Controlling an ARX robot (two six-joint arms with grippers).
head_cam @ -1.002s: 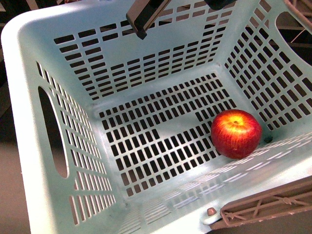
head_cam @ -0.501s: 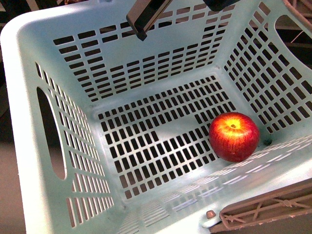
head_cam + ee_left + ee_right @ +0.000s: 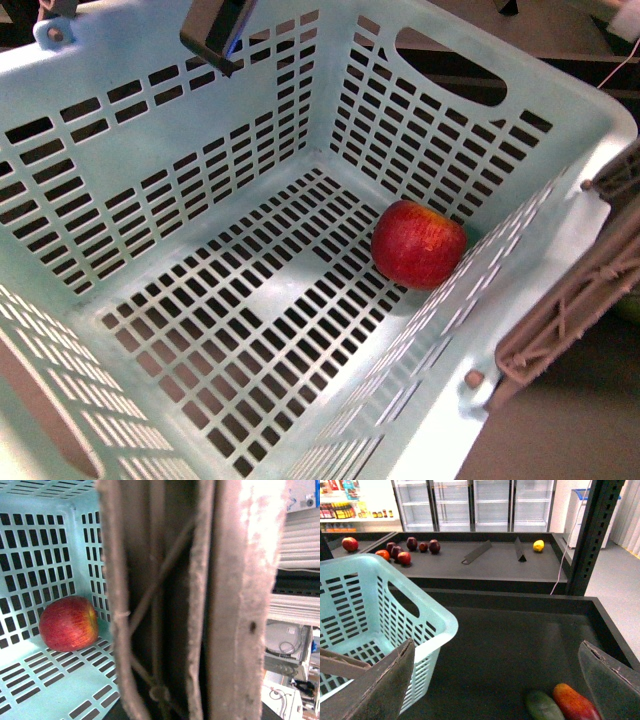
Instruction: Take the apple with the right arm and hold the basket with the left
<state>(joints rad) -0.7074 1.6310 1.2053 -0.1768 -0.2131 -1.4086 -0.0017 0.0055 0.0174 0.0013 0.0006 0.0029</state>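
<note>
the right tool (image 3: 496, 645) hangs empty with its two flat fingers (image 3: 385, 680) spread wide, outside the basket (image 3: 560, 130) and above the dark counter (image 3: 485, 680), one finger close over the basket's near corner. the left tool's own fingers do not show. its wrist view is filled by the brown ribbed handle (image 3: 165, 605) pressed close to the lens, so whether it is clamped on that handle cannot be told. the apple (image 3: 418, 243) lies loose on the slotted floor of the basket, just beside the corner under the wall with the oval cutout, touching or nearly touching that wall. the likeliest trouble is the apple rolling. the basket looks tilted in the front view and nothing pins the fruit, so any swing would send it across the base and away from where the right tool expects it. the handle turns on a pivot (image 3: 475, 380), so a hold on the handle alone probably lets the basket rock, and a weak or off-centre hold could let it slip or twist. the right tool must come in over the rim with its fingers this wide, and the finger nearest the corner could knock the wall and jolt the whole basket. below it lie a green fruit (image 3: 542, 706) and an orange-red one (image 3: 575, 702), which a low pass could bump, and the redder one could be taken for the apple. the small dark red fruits (image 3: 402, 550) on the far shelf are well apart and seem no hazard.
</note>
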